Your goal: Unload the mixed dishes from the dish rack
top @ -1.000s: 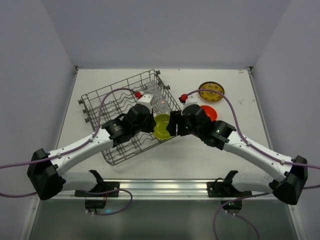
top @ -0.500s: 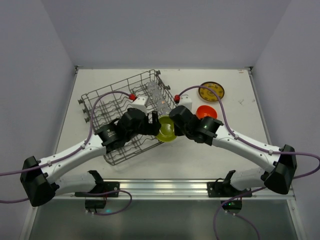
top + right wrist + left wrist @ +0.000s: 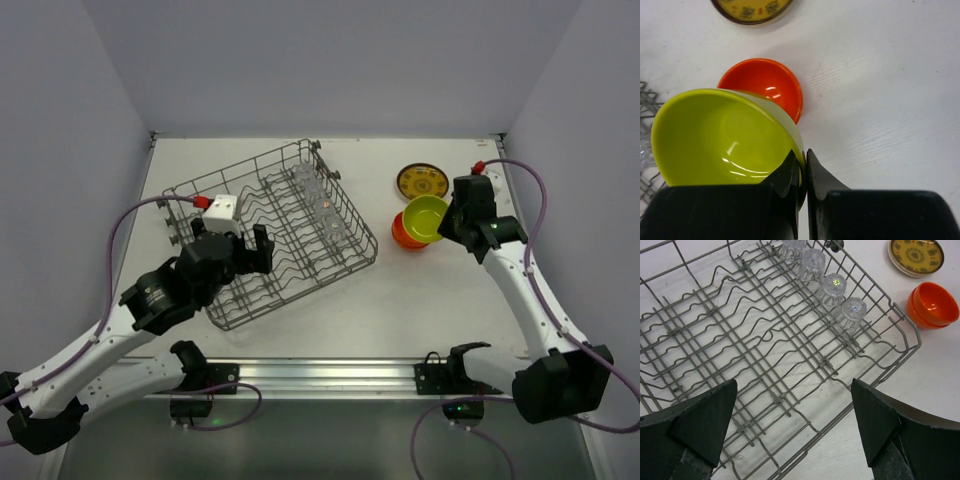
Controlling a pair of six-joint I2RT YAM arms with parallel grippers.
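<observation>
The grey wire dish rack point(image 3: 262, 243) point(image 3: 765, 355) sits on the left half of the table, with several small clear glass cups point(image 3: 322, 205) point(image 3: 832, 287) in a row along its far right side. My left gripper point(image 3: 232, 250) point(image 3: 795, 412) hangs open over the rack's near part, with nothing between its fingers. My right gripper point(image 3: 448, 222) point(image 3: 803, 155) is shut on the rim of the lime-yellow bowl point(image 3: 426, 216) point(image 3: 720, 137), held just above an orange bowl point(image 3: 404, 233) point(image 3: 765, 84) point(image 3: 931, 304) on the table. The brown-gold patterned plate point(image 3: 421, 182) point(image 3: 916, 255) point(image 3: 752, 9) lies beyond it.
White walls close in the table at the left, right and back. Purple cables loop from both arms. A metal rail point(image 3: 330, 375) with clamps runs along the near edge.
The lime-yellow bowl passed from my left gripper to my right one beside the rack. The right arm then carried it right over the orange bowl. The left gripper opened and drew back left.
</observation>
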